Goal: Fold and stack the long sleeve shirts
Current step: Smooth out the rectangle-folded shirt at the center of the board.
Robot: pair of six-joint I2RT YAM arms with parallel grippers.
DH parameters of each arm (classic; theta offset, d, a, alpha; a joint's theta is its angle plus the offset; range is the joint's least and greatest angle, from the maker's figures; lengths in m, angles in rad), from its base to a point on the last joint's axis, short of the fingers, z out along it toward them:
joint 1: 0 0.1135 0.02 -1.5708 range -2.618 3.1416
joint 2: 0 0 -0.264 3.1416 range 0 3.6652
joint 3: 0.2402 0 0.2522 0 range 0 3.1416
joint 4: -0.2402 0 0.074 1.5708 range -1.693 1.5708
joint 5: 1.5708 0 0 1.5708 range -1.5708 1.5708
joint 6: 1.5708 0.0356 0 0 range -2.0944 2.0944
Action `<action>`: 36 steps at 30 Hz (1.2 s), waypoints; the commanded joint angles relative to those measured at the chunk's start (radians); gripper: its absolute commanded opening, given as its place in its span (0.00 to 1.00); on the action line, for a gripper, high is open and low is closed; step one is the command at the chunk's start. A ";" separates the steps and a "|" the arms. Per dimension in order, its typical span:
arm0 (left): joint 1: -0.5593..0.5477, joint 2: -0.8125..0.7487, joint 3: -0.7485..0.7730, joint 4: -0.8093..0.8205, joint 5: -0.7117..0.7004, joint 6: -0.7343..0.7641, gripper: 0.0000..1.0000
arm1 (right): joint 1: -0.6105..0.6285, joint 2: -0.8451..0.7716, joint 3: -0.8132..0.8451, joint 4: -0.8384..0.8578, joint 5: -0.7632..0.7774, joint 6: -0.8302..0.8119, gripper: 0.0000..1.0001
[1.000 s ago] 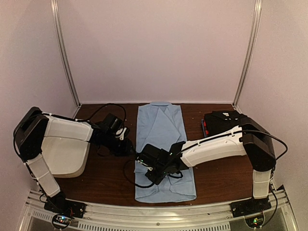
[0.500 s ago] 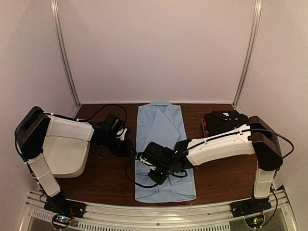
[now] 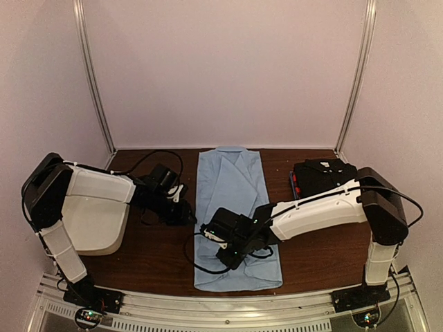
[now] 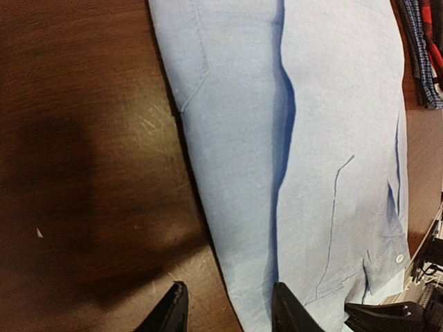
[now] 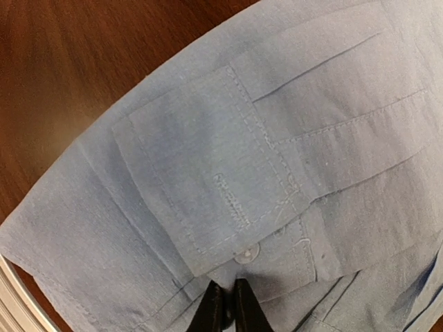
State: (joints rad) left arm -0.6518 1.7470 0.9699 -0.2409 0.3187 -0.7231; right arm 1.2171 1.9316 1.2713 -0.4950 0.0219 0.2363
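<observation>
1. The light blue shirt (image 3: 232, 183) lies flat down the middle of the tabletop (image 3: 325, 252). Its long axis runs from near to far, collar toward the back wall and hem toward the arm bases.
2. I count four shirts. The blue one is spread out, and three are folded in a stack at the far right: black shirt (image 3: 322, 171) on top, with the edges of a red shirt (image 4: 436, 59) and a blue check shirt (image 4: 415, 48) showing under it.
3. I also count one white tub (image 3: 93, 228), on the left under the left arm.
4. Left tool (image 4: 232, 311): its fingers stand apart at a middling gap, straddling the blue shirt's left edge, one over bare wood and one over cloth. I see nothing gripped.
5. Right tool (image 5: 225, 308): its fingers are drawn almost together with only a dark sliver between. It sits low over a sleeve cuff (image 5: 208, 187), just beside its button (image 5: 246, 254), on the near half of the shirt. I cannot tell whether any cloth is pinched.
6. Edges: the hem sits close to the near edge of the tabletop, and the collar lies near the back wall.
7. Room: bare wood lies between the blue shirt and the stack, widest at the near right. The far part of the strip between the shirt and the tub is taken up by the left arm and cables.
</observation>
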 commanded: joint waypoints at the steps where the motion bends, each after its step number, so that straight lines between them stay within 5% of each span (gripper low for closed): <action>1: 0.002 0.005 0.021 0.014 0.011 0.015 0.42 | -0.020 -0.095 0.000 0.022 -0.018 0.017 0.20; 5: 0.001 -0.003 0.027 0.015 0.007 0.014 0.42 | -0.122 -0.166 0.013 0.055 -0.061 0.035 0.40; 8: 0.002 -0.010 0.044 0.016 0.005 0.015 0.42 | -0.202 -0.200 0.031 0.110 -0.102 0.057 0.44; 21: -0.003 0.022 0.160 0.076 0.043 -0.018 0.39 | -0.520 -0.031 0.145 0.459 -0.523 0.226 0.20; 30: -0.010 0.131 0.259 0.104 0.057 -0.040 0.36 | -0.655 0.212 0.293 0.639 -0.631 0.376 0.18; 36: -0.009 0.174 0.310 0.085 0.032 -0.037 0.36 | -0.742 0.267 0.375 0.610 -0.584 0.368 0.23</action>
State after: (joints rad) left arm -0.6563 1.8996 1.2282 -0.1780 0.3614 -0.7547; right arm 0.5247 2.2040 1.5818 0.0780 -0.5724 0.5880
